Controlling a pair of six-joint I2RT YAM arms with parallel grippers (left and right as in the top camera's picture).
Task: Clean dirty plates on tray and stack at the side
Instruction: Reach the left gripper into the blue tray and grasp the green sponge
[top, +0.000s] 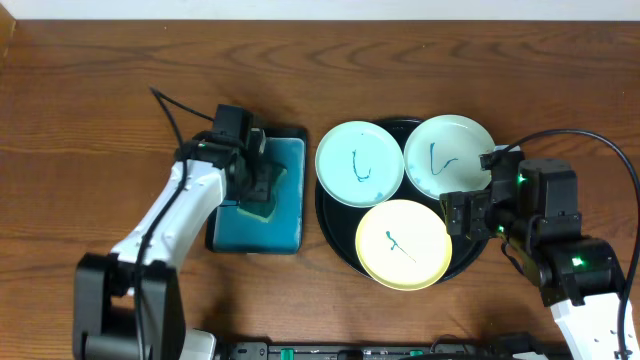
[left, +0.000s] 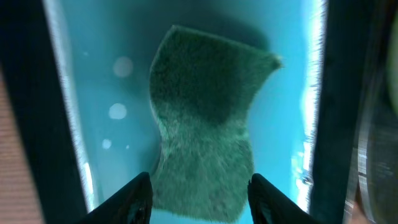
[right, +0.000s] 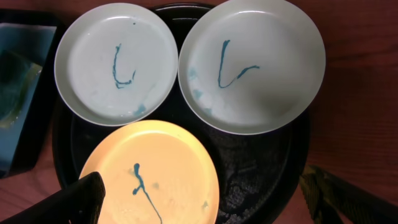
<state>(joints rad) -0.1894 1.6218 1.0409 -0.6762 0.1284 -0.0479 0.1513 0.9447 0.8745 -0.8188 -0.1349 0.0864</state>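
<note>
Three plates lie on the round black tray (top: 335, 240): a mint-white one (top: 359, 162) at the left, a mint-white one (top: 449, 156) at the right, a pale yellow one (top: 403, 243) in front. All carry teal scribbles. They show in the right wrist view too: left plate (right: 115, 61), right plate (right: 252, 62), yellow plate (right: 152, 174), tray (right: 261, 168). My right gripper (right: 202, 202) is open above the tray's right front, holding nothing. My left gripper (left: 200, 199) is closing, its fingers either side of a green sponge (left: 205, 130).
The sponge lies in a rectangular black tray with a blue inside (top: 228, 232), left of the round tray; it shows in the left wrist view (left: 106, 74) too. A black cable (top: 170, 105) runs over the left arm. The brown wooden table (top: 90, 120) spreads around.
</note>
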